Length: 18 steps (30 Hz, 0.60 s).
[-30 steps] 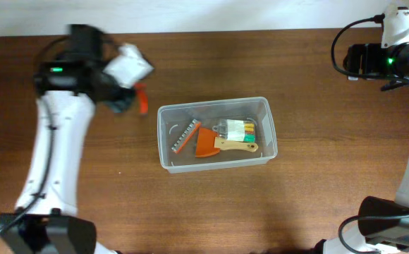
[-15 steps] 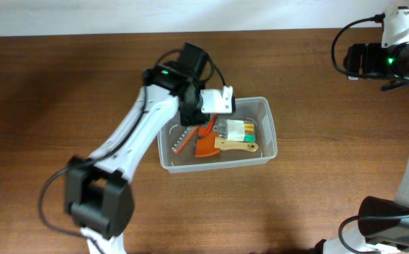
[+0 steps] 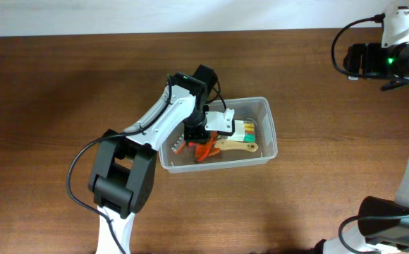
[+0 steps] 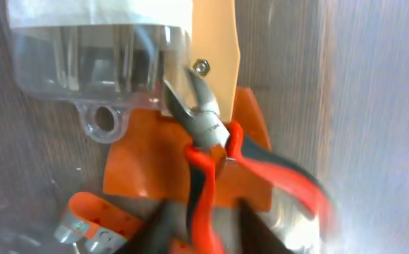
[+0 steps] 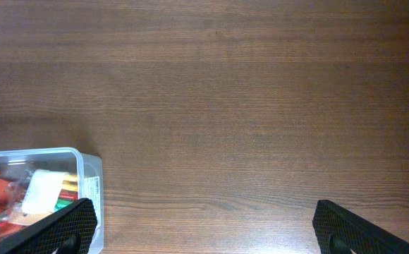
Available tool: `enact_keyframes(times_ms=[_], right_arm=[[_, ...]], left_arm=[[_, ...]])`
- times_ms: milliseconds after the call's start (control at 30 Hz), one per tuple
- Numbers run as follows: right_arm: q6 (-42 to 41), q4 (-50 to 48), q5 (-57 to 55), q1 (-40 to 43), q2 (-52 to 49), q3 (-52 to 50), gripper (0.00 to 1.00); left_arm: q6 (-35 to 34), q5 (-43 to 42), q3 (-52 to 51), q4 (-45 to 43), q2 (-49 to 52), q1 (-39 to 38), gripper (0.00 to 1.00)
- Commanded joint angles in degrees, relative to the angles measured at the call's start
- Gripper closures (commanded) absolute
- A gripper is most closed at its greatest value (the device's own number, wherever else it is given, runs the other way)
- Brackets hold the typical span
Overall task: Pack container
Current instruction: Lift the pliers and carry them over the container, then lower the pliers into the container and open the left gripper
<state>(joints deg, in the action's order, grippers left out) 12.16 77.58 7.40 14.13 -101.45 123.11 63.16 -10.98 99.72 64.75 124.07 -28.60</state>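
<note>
The container sits mid-table, and the left gripper is down inside it with the pliers. In the left wrist view the pliers' nose lies over the scraper, its tip by the clear case. One red handle runs between the two dark, blurred fingers, and the other splays off to the right. The fingers stand wider than that handle, but blur hides the contact, so it cannot be told whether they grip it or are free of it.

The step looks like setting the pliers down among the tools in the container. To do it well, the arm should bring the pliers low enough to rest on the scraper before the fingers part, so they do not drop and bounce. The splayed handle seems close to the container's side. It ought to end inside the rim, not propped on it. The fingers should open just enough to clear the handle, then rise straight up, since a sideways pull could drag the pliers or the bit strip.

The right gripper hangs spread wide over bare table, well apart from the container, and need not act.
</note>
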Motion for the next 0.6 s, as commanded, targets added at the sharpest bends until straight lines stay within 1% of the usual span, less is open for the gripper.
enact_keyframes(times_ms=[0,33,233,333,400,500,567], right_arm=[[0.0,-0.4,-0.5,0.2,-0.1,-0.2,0.01],[0.0,-0.6,-0.5,0.2,-0.1,-0.2,0.01],[-0.1,-3.5,-0.2,0.1,-0.1,-0.2,0.01],[-0.1,-8.6,3.3,0.1,-0.1,-0.2,0.01],[-0.1,-14.6,5.8,0.0,-0.1,-0.2,0.01],[-0.7,-23.8,6.1,-1.2,-0.1,-0.2,0.01],[-0.7,-28.9,6.1,-2.6,-0.1,-0.2,0.01]], left_arm=[[-0.2,1.3,0.8,0.6,-2.5,-0.1,0.16],[-2.0,2.3,1.0,0.5,-3.0,0.0,0.01],[-15.9,9.2,5.6,0.5,-5.9,1.4,0.01],[-23.1,12.5,9.4,0.5,-8.1,2.6,0.01],[-27.0,14.0,12.1,0.4,-10.1,3.9,0.01],[-27.6,13.9,15.6,-1.3,-12.4,6.6,0.01],[-28.2,13.8,17.2,-5.9,-13.5,8.9,0.01]])
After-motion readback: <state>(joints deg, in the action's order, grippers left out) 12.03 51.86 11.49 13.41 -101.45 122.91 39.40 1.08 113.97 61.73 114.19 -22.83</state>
